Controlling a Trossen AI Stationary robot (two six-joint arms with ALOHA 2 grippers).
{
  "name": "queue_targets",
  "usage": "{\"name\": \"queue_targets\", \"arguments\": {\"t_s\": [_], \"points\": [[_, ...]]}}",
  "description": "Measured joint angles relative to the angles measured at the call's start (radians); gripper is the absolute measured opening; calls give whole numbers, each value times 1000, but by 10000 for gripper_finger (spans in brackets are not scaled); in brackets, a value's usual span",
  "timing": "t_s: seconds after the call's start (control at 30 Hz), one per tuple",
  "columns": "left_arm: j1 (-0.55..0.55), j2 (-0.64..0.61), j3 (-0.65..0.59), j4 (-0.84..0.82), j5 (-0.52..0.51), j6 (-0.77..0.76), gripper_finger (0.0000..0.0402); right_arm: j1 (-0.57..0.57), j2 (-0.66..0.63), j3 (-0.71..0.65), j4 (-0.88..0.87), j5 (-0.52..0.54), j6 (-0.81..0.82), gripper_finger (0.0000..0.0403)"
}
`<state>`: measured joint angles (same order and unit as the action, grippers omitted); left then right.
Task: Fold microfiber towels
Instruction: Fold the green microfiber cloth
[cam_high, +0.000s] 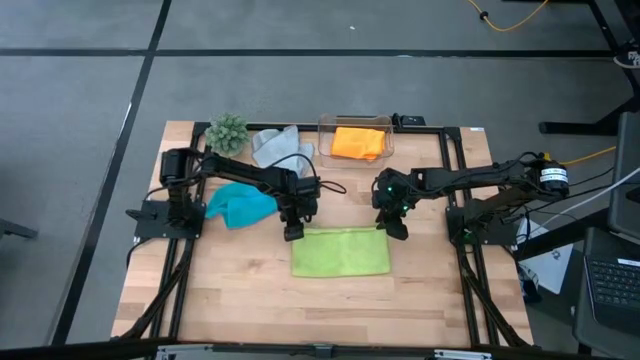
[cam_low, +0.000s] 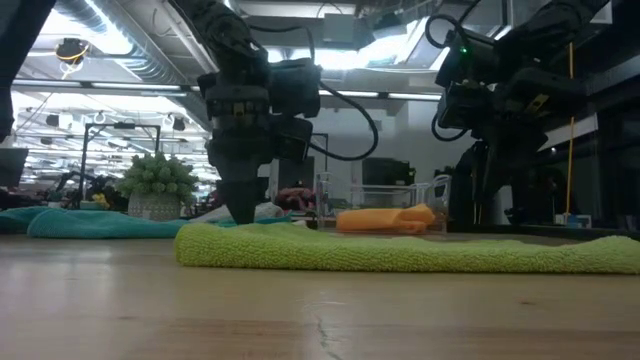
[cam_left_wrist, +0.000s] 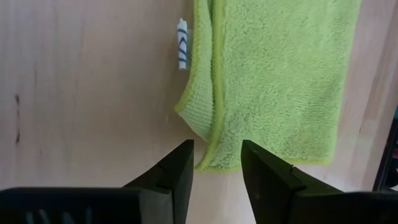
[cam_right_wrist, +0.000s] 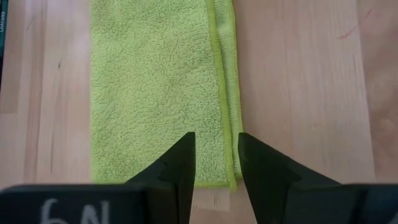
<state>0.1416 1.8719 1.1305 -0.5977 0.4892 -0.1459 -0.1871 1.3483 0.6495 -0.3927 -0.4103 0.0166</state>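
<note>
Your lime green towel (cam_high: 340, 251) lies folded flat mid-bench, with your left gripper (cam_high: 292, 231) poised over its far left corner and your right gripper (cam_high: 396, 230) over its far right corner; both have fingers parted and hold nothing. Both arms reach inward, wrists pointing down. Behind them you have the turquoise towel (cam_high: 238, 205), grey towel (cam_high: 274, 146), plant (cam_high: 227, 132) and orange towel (cam_high: 359, 141) in the clear box (cam_high: 324, 138).

Hidden and cut-off parts

The lime green towel (cam_left_wrist: 273, 81) is cropped at twelve o'clock in both wrist views; the turquoise towel (cam_high: 238, 205) is partly covered by the left arm (cam_high: 245, 172).
</note>
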Motion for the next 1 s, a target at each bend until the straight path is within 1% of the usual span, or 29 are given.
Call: {"name": "queue_targets", "arguments": {"t_s": [0.2, 0.3, 0.47, 0.77, 0.9, 1.0], "points": [[0, 1, 0, 11, 2, 5, 125, 0, 0, 0, 0, 1, -2, 124], [0, 1, 0, 11, 4, 26, 116, 0, 0, 0, 0, 17, -3, 124], [0, 1, 0, 11, 7, 51, 82, 0, 0, 0, 0, 19, -2, 124], [0, 1, 0, 9, 7, 59, 8, 0, 0, -1, 0, 29, -20, 124], [0, 1, 0, 10, 4, 53, 4, 0, 0, -1, 0, 35, -22, 124], [-6, 1, 21, -11, -31, 53, 1, 0, 0, -1, 0, 35, -22, 124]]}}
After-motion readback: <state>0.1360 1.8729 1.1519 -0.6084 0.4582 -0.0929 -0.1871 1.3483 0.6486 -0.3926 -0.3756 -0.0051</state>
